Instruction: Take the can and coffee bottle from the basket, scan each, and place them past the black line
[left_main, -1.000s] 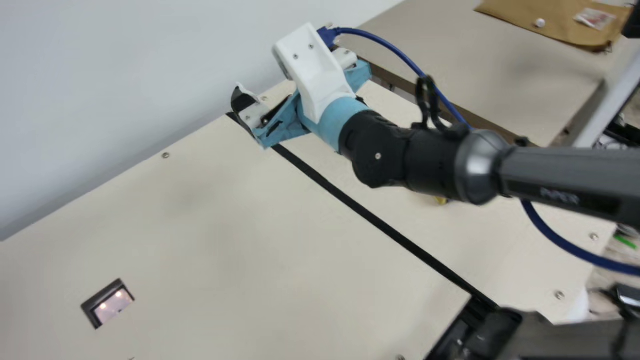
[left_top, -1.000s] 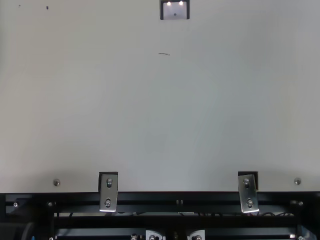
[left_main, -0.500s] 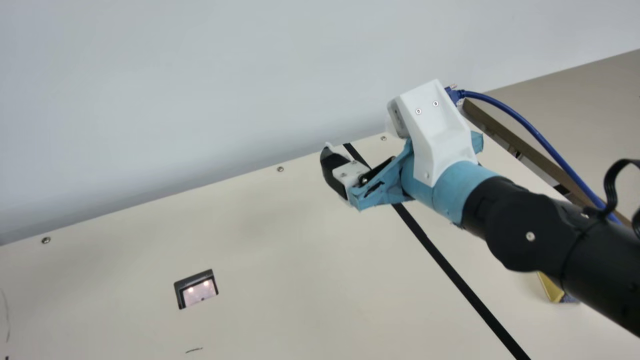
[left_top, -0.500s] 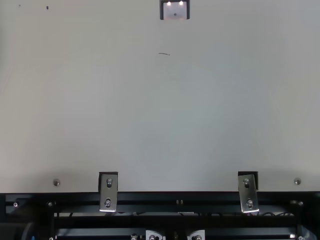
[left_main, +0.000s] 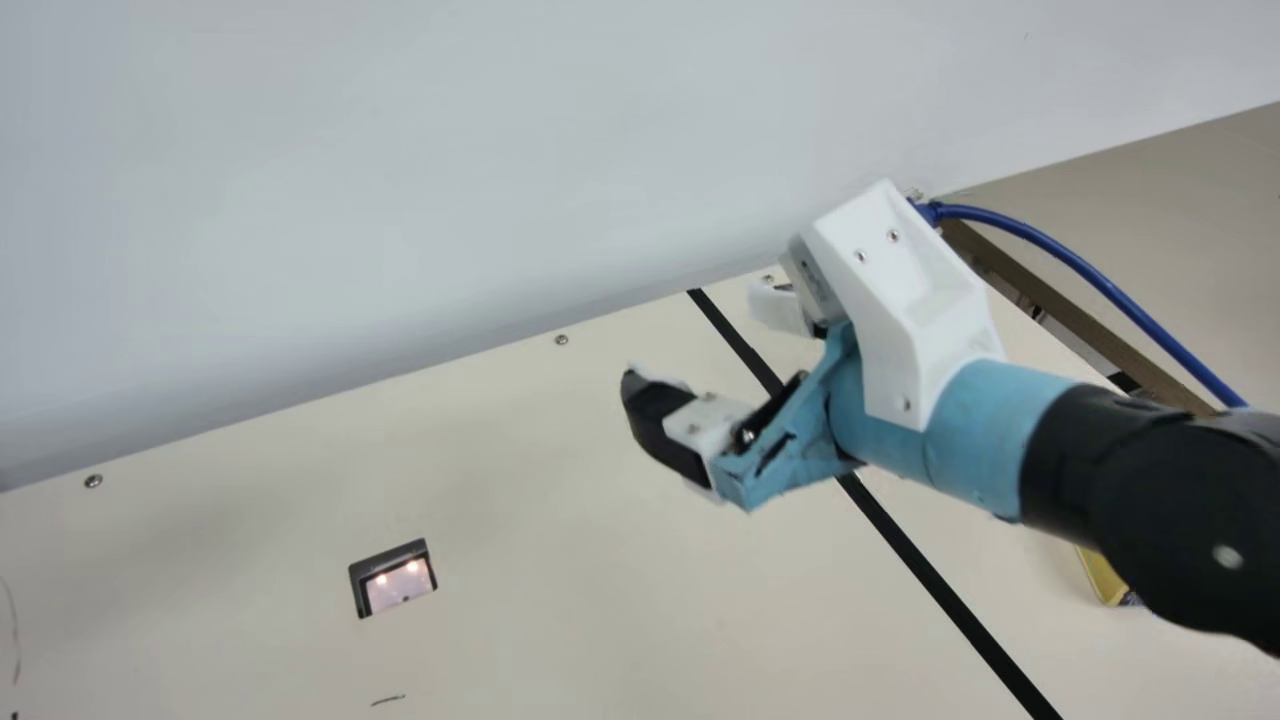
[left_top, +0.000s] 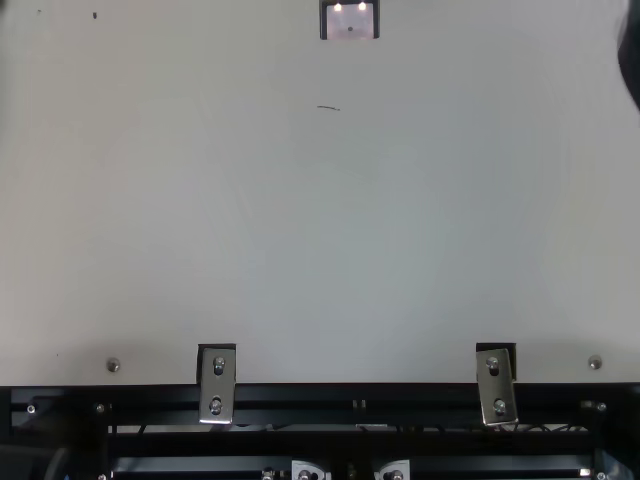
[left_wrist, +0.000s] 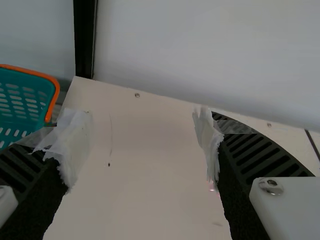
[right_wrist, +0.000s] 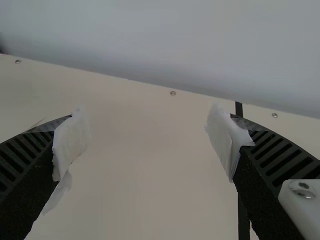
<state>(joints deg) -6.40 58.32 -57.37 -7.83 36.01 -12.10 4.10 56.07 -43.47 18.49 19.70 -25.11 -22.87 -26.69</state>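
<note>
In the main view my right gripper (left_main: 700, 342) hangs open over the table, beside the black line (left_main: 930, 572). Its two taped fingers stand wide apart around nothing in the right wrist view, where the gripper (right_wrist: 147, 125) faces bare table. My left gripper (left_wrist: 141, 127) is open too, empty, with part of a teal basket (left_wrist: 22, 100) with an orange rim off to one side; what the basket holds is hidden. The scanner window (left_main: 398, 585) is set into the tabletop. Right of the line lies a yellow object (left_main: 1102, 577), partly hidden behind my right arm; its kind is unclear.
A pale wall (left_main: 450, 180) rises along the table's far edge. A blue cable (left_main: 1080, 270) arcs from the right wrist past the table's side. Metal brackets (left_top: 216, 385) and a black frame (left_top: 350, 400) line the near edge in the top view.
The neck camera turned between the first two moments. Since then my right gripper has come nearer and lower in the main view, and a dark part has entered the top view's right edge.
</note>
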